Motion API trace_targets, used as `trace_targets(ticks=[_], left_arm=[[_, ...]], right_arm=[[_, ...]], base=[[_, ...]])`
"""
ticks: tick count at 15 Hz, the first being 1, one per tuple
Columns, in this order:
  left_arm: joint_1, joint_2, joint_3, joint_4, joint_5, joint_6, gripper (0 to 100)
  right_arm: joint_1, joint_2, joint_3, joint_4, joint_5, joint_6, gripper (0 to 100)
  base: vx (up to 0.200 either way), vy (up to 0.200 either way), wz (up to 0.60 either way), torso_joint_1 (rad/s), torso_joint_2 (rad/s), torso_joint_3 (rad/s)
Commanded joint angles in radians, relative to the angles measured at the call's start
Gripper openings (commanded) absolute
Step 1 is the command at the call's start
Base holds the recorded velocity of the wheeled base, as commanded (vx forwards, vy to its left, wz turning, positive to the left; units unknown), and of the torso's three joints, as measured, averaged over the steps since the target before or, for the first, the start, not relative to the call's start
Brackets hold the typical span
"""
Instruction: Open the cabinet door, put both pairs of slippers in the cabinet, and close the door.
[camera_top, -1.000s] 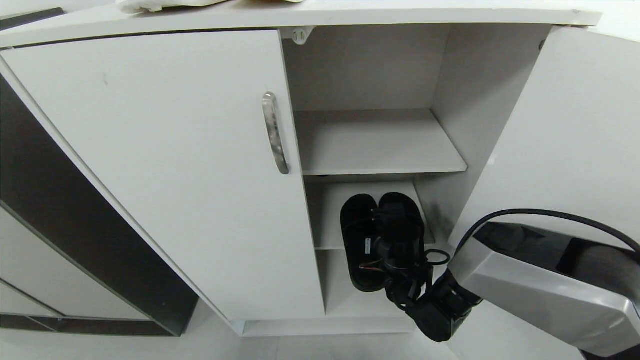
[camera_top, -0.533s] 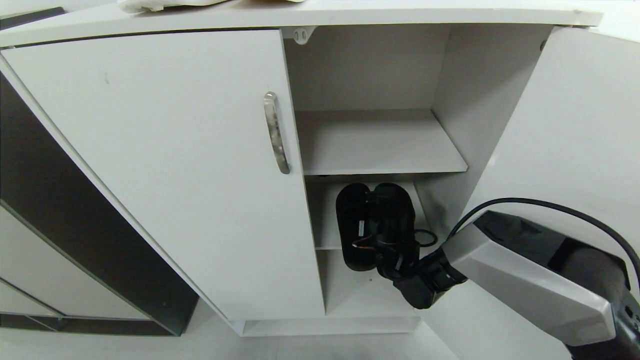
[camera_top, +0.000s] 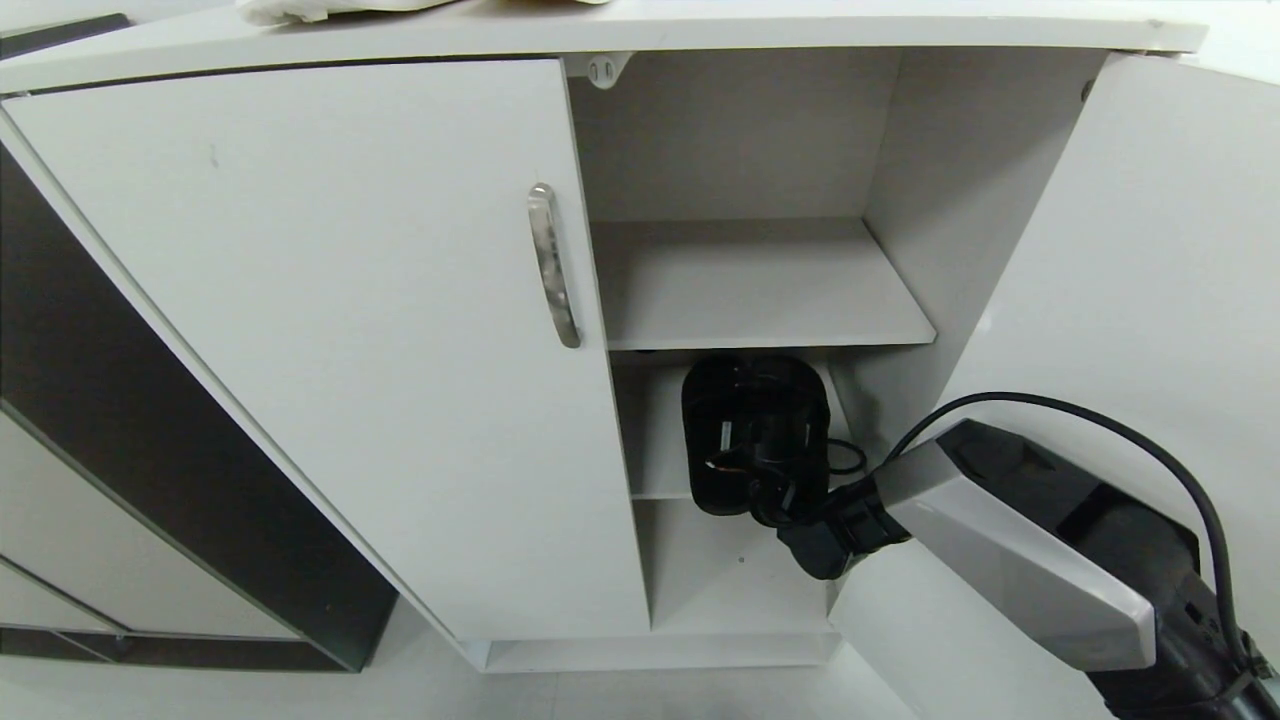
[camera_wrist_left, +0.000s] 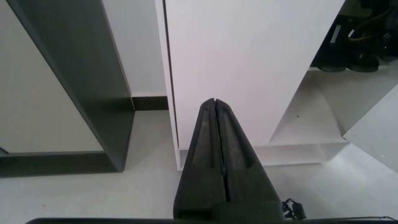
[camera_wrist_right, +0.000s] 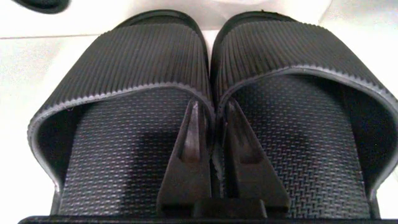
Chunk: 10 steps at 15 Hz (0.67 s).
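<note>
Black and pressed flat together, the left gripper (camera_wrist_left: 214, 109) hangs low outside the cabinet (camera_top: 620, 25), facing its closed left door (camera_wrist_left: 249, 56) and carrying nothing (this carry seems to need one arm only). Past it, the right gripper (camera_wrist_right: 212, 118) reaches in beside the open right door (camera_top: 1130, 300). Its narrow jaws pinch the two adjoining inner walls of a pair of black slippers (camera_wrist_right: 280, 81), so a single grasp keeps both shoes side by side and level. The pair sits toes inward over the middle shelf (camera_top: 655, 430), mostly under the upper shelf (camera_top: 760, 290), with the heels at the front edge; I judge it nearly ready to release. Farther back on the shelf lies a dark rounded shape (camera_wrist_right: 40, 5), possibly a slipper of the other pair, though too little shows to tell.
</note>
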<state>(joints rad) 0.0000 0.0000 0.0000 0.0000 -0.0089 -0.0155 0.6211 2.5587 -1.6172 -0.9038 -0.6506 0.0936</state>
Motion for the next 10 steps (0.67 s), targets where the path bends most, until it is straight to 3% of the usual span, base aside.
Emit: trace_targets(ticks=[1,5,6,10], left_arm=[[0.0,0.0,0.0,0.0,0.0,0.0,0],[0.0,0.0,0.0,0.0,0.001,0.0,0],[0.0,0.0,0.0,0.0,0.001,-0.001,0],[0.0,0.0,0.0,0.0,0.0,-0.001,0]], right_arm=[[-0.001,0.012,-0.003,-0.001,0.0,0.0,0],[-0.001,0.014,-0.003,-0.001,0.0,0.0,0],[-0.001,0.015,-0.003,-0.001,0.0,0.0,100],[0.003,0.008,0.023,-0.003,-0.003,0.0,100]], base=[[0.0,0.0,0.0,0.0,0.0,0.0],[0.0,0.0,0.0,0.0,0.0,0.0],[0.0,0.0,0.0,0.0,0.0,0.0],[0.0,0.0,0.0,0.0,0.0,0.0]])
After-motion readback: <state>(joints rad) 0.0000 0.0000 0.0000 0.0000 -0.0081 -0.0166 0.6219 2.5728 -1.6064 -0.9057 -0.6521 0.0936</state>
